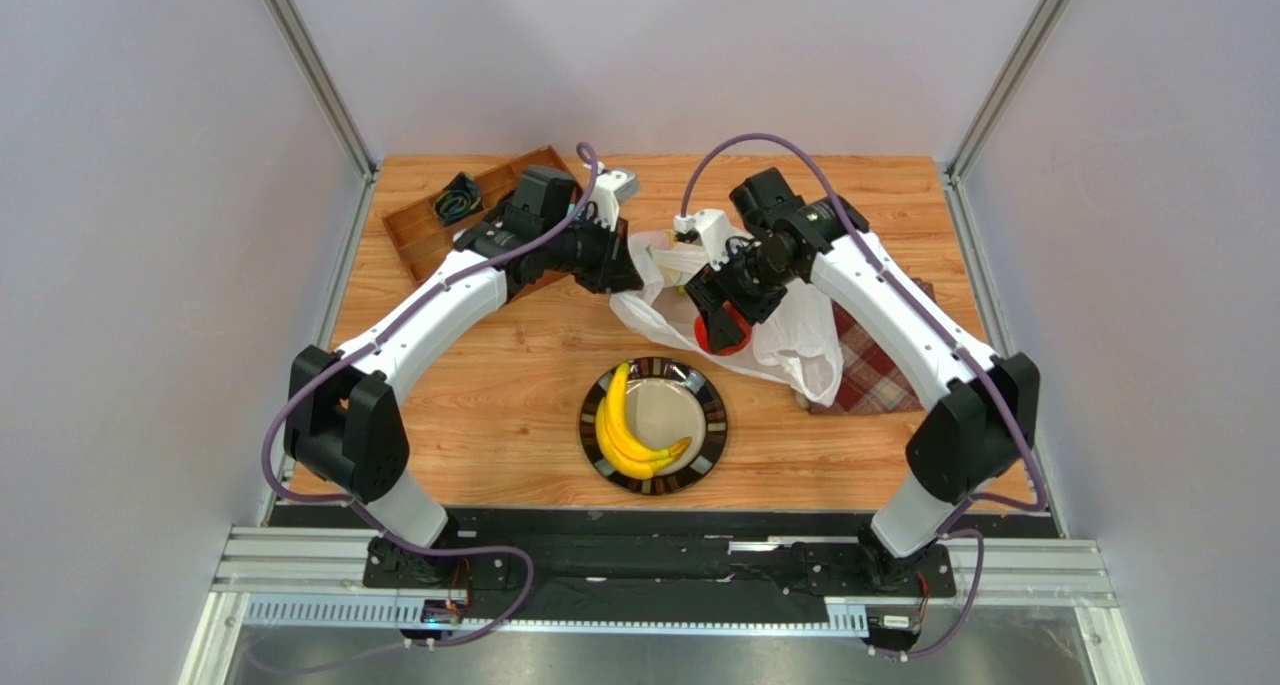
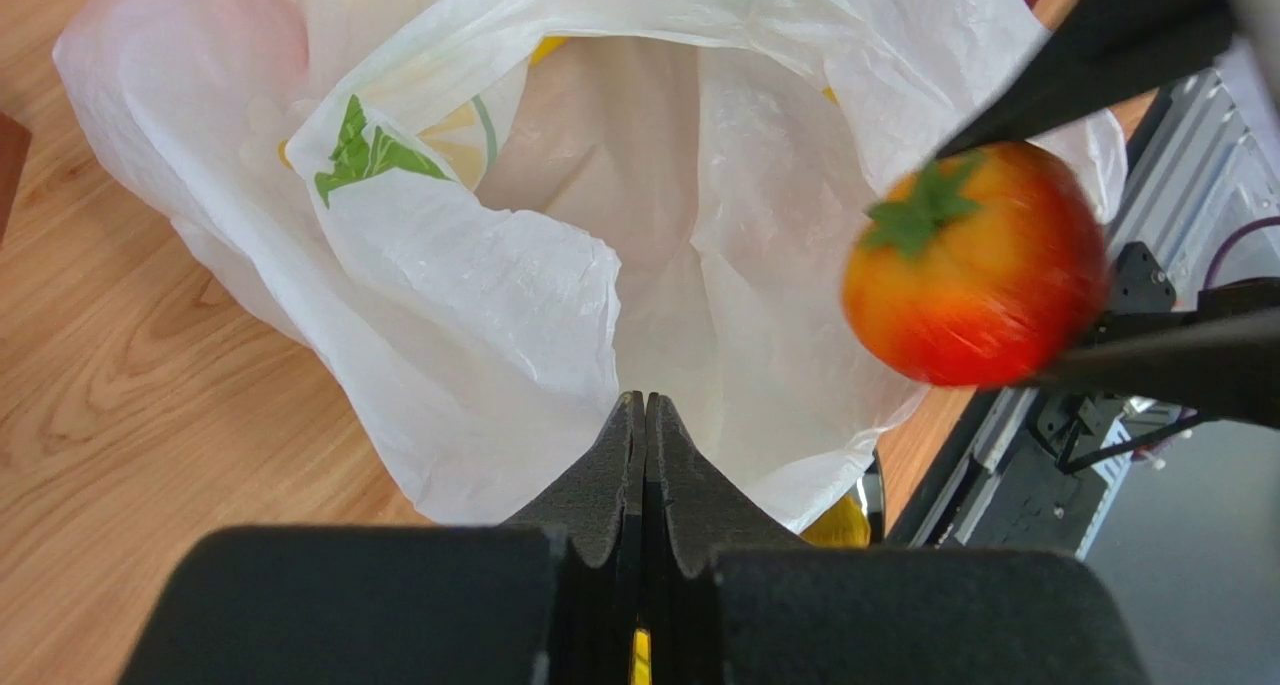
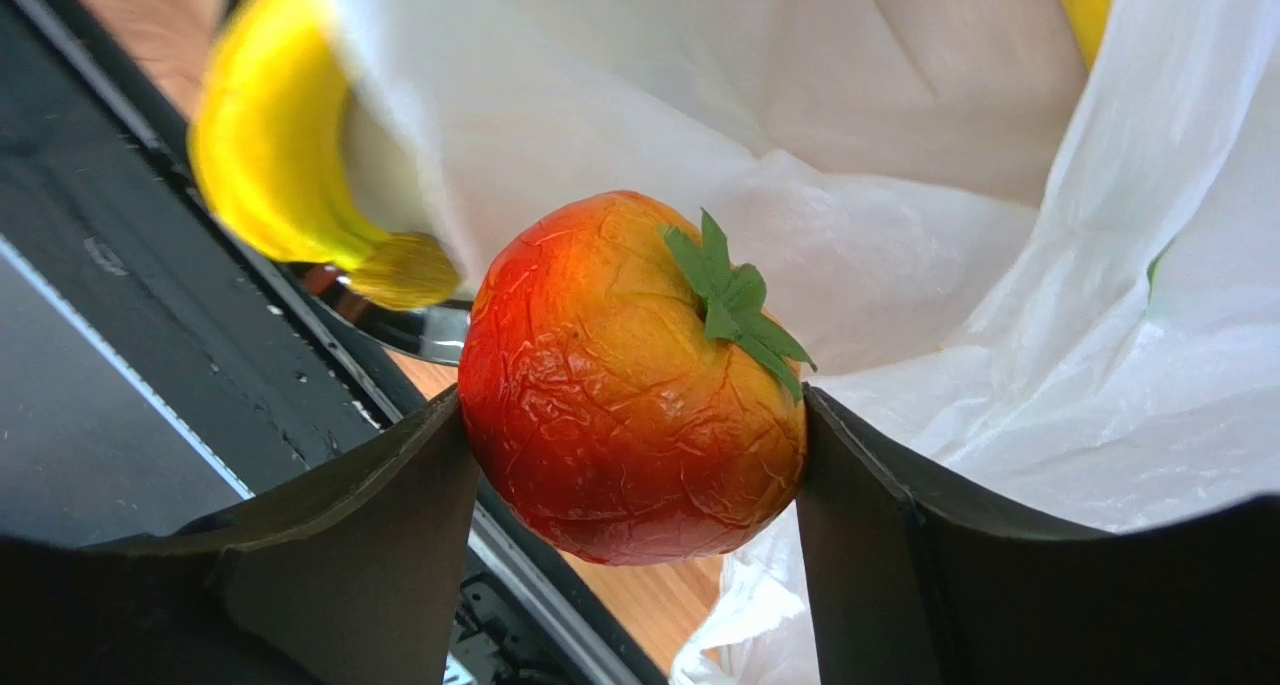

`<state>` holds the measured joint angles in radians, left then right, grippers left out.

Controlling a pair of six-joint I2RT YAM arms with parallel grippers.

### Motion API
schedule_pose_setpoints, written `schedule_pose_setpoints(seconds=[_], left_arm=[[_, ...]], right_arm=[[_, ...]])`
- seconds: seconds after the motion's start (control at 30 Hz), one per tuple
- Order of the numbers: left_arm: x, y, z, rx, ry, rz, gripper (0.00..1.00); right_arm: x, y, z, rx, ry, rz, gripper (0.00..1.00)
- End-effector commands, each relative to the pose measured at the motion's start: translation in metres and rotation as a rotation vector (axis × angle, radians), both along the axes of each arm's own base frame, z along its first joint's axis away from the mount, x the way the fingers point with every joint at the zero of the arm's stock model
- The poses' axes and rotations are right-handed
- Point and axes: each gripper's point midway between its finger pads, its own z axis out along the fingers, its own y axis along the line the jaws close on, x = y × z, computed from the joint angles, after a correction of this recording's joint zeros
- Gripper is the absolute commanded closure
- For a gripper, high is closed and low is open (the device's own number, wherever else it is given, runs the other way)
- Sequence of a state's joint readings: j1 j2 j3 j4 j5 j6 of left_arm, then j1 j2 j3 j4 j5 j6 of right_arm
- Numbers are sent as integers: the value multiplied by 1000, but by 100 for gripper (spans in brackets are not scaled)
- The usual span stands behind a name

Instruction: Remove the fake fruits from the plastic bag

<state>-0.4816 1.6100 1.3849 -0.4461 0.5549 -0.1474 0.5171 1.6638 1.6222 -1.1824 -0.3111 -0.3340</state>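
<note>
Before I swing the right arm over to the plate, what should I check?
1. Right gripper holds the red-orange fruit between both fingers: ok.
2. Left gripper shut on the rim of the plastic bag: ok.
3. Fruit fully clear of the bag: cannot tell; plastic lies close behind it.
4. Bare room on the plate beside the bananas: ok.
5. Bag empty: cannot tell; its folds hide the inside.
</note>
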Motion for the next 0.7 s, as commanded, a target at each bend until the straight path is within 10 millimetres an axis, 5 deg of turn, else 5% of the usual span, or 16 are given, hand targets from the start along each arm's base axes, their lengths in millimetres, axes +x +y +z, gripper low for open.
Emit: schedule_pose_setpoints(seconds=[0.0,0.03,0.13,0.3,0.47,0.67], left_arm=[[13,1,10,3,-68,2,100],[15,2,5,17,-65,-2,100],[28,16,-4,12,-8,50,100],[47,36,8,-61,7,104,100],[42,38,20,-73,-25,98,100],[33,42,16,-66,-20,104,100]], right_arm=[[-36,38,45,214,-97,241,40],[-36,46,56,250,-169,302,40],[-46,65,43,272,-218,431,39],[-37,84,-11,177,-183,478,42],[-12,100,-46,109,-198,418,41],[-12,106,-86,37,-122,427,40]])
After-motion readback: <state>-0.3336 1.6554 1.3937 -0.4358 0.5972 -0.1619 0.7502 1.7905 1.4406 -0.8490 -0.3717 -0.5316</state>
